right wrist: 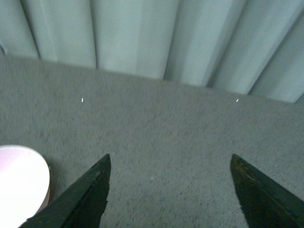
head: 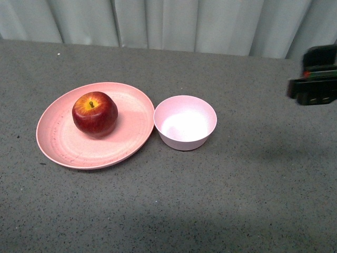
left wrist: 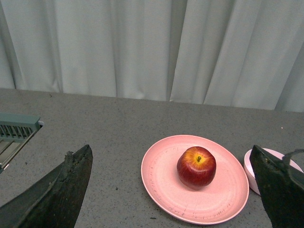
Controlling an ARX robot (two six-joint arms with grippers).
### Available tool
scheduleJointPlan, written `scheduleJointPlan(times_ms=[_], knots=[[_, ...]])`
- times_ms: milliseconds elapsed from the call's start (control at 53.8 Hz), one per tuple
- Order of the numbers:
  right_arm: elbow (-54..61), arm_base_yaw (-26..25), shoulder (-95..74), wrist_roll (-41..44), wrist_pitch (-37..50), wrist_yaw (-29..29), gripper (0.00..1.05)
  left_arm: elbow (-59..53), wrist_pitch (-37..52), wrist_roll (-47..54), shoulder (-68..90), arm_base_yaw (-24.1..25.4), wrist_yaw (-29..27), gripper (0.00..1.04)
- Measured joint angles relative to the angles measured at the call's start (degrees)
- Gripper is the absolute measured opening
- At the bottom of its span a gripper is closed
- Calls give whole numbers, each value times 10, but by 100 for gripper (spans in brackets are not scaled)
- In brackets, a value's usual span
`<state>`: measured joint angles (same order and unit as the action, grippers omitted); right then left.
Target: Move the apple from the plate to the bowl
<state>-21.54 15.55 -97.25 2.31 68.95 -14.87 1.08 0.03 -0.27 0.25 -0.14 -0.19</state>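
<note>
- Risk of a slip: round, smooth apple, easy to lose from a shallow or off-centre grip, and then free to roll over the plate or off onto the counter.
- Risk at the release: bowl clearly wider than the apple but probably light, so easy to push away or tip over with a drop not well centred.
- Place of the apple now: on the plate, stem up, about at the middle, not yet lifted.
- Bowl empty, close against the right rim of the plate; real contact hard to confirm.
- Left claw: spread wide, holding nothing, facing the apple from some way off.
- Right claw: also spread wide and empty, well apart from the bowl, at the right side.
- Around: pale curtain behind the counter; ribbed grey-green part at the edge of the left wrist view, impossible to identify.
- No obstacle visible between the left claw and the apple.
</note>
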Motion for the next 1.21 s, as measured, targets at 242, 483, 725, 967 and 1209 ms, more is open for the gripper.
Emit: scheduleJointPlan(times_ms=[242,483,725,967,1209], knots=[[106,-58,166,-14,-16,51,12,0,0,0,-1,0,0,98],[161,-93,330,-16,-113,88,1,0,0,0,-1,0,1,98],[189,-137,436,-17,-190,143,1,0,0,0,-1,0,0,98],[205,-154,531,-17,-267,147,1,0,0,0,-1,0,1,98],[212,-154,619,-17,-344,148,1,0,0,0,-1,0,0,98]])
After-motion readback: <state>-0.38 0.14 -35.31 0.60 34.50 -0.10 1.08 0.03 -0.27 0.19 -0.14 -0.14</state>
